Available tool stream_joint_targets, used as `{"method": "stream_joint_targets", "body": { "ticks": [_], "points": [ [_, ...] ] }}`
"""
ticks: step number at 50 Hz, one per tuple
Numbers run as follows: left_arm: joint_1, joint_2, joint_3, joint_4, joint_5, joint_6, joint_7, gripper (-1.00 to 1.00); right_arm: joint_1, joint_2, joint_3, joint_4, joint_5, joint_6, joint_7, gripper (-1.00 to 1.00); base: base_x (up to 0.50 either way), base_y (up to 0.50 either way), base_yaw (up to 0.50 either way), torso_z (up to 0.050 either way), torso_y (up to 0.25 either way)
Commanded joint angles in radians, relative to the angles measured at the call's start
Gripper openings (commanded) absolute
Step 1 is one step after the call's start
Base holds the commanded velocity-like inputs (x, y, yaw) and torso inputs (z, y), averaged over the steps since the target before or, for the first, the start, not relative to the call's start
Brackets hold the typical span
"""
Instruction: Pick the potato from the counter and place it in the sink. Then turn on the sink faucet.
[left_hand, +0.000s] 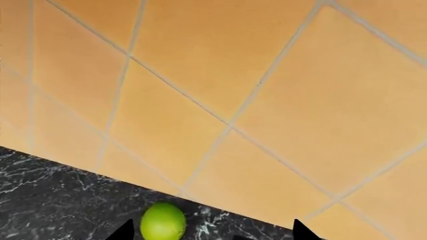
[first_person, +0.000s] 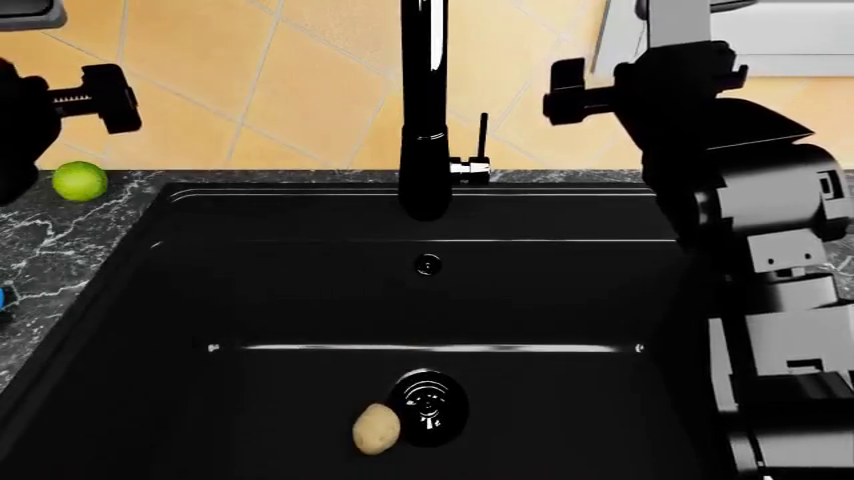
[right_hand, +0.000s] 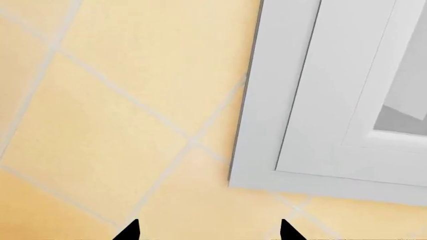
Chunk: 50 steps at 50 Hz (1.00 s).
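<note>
The tan potato (first_person: 378, 428) lies on the floor of the black sink (first_person: 561, 300), right beside the round drain (first_person: 429, 405). The tall black faucet (first_person: 424, 100) stands at the sink's back rim, its thin lever (first_person: 482, 135) upright on the right side. My left gripper (first_person: 112, 98) hangs open and empty above the counter (first_person: 54, 240) at the back left; in the left wrist view (left_hand: 212, 232) its jaws stand wide apart. My right gripper (first_person: 567, 90) is raised to the right of the faucet, open and empty, facing the tiled wall in the right wrist view (right_hand: 209, 231).
A green lime (first_person: 79, 181) sits on the counter at the back left, also in the left wrist view (left_hand: 163, 221) near one fingertip. Orange wall tiles (left_hand: 220, 75) rise behind the counter. A white window frame (right_hand: 300, 100) is on the wall at the right.
</note>
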Motion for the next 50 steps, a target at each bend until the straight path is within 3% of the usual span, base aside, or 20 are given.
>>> {"method": "stream_joint_targets", "body": {
  "ticks": [1, 6, 28, 38, 46, 50],
  "points": [
    [-0.139, 0.140, 0.071, -0.461, 0.150, 0.196, 0.141, 1.00, 0.004, -0.004, -0.011, 0.035, -0.004, -0.008, -0.006, 1.00, 0.00, 0.00, 0.00, 0.000, 0.000],
    [-0.191, 0.195, 0.075, -0.653, 0.192, 0.284, 0.189, 1.00, 0.011, -0.009, -0.020, 0.051, -0.008, -0.012, -0.008, 1.00, 0.00, 0.00, 0.00, 0.000, 0.000],
    [-0.185, 0.215, -0.107, -0.655, 0.390, 0.284, 0.180, 1.00, 0.023, -0.013, -0.067, 0.090, -0.040, -0.021, -0.001, 1.00, 0.00, 0.00, 0.00, 0.000, 0.000],
    [-0.161, 0.244, -0.281, -0.656, 0.615, 0.238, 0.233, 1.00, 0.010, -0.005, -0.060, 0.076, -0.032, -0.019, 0.001, 1.00, 0.00, 0.00, 0.00, 0.000, 0.000],
    [-0.133, 0.248, -0.437, -0.656, 0.743, 0.240, 0.208, 1.00, 0.014, -0.006, -0.060, 0.087, -0.030, -0.026, -0.002, 1.00, 0.00, 0.00, 0.00, 0.000, 0.000],
    [-0.131, 0.254, -0.467, -0.656, 0.796, 0.251, 0.213, 1.00, 0.017, -0.008, -0.063, 0.097, -0.031, -0.032, -0.004, 1.00, 0.00, 0.00, 0.00, 0.000, 0.000]
  ]
}}
